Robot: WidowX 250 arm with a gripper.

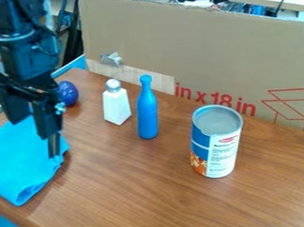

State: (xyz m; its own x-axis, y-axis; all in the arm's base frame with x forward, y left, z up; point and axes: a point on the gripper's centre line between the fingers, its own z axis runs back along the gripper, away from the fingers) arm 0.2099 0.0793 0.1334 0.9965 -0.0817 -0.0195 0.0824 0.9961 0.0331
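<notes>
At the left of the view, the black gripper hangs over a folded bright blue cloth, its fingers apart and nothing seen between them. Whether a fingertip touches the cloth I cannot tell. Just behind and to the right of the gripper is a dark blue rounded object, partly hidden by it. Farther right stand a white bottle with a silver cap and a slim blue bottle, both upright. A can with a blue and white label stands upright right of centre.
A cardboard panel with red print rises along the back of the brown wooden table. A small grey metallic piece sits against the panel. Blue edging shows at the table's back left, and more blue at the lower left corner.
</notes>
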